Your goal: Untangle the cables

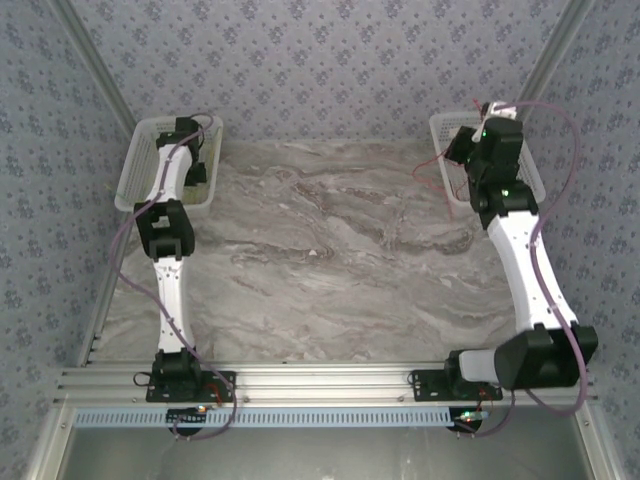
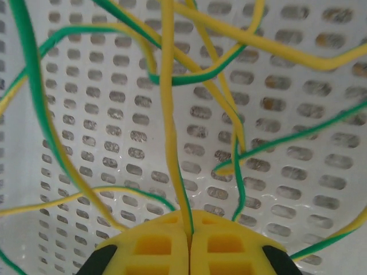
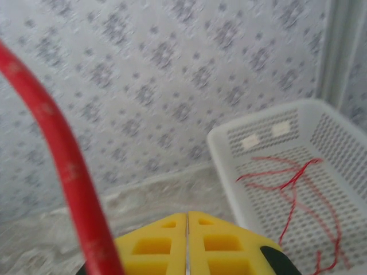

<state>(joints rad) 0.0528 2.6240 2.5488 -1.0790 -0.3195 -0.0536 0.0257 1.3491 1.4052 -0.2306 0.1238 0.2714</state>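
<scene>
prog: partway, reds apart from yellow/green; those two crossed & looped, untangling left | L gripper (image 2: 189, 223): jaws closed on yellow cable (image 2: 167, 114), green cables (image 2: 34, 86) around it, over L basket (image 2: 287, 172) | R gripper (image 3: 187, 220): jaws closed; red strand (image 3: 57, 172) beside it, held? can't tell | red cables (image 3: 298, 189) loose in R basket (image 3: 229, 149) | cable ends cut off

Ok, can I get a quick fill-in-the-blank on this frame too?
1. The left hand pinches a yellow cable inside a white ___.
2. The cables in the right basket are ___.
3. The right hand is ___, like the left.
Missing: basket; red; shut.
</scene>
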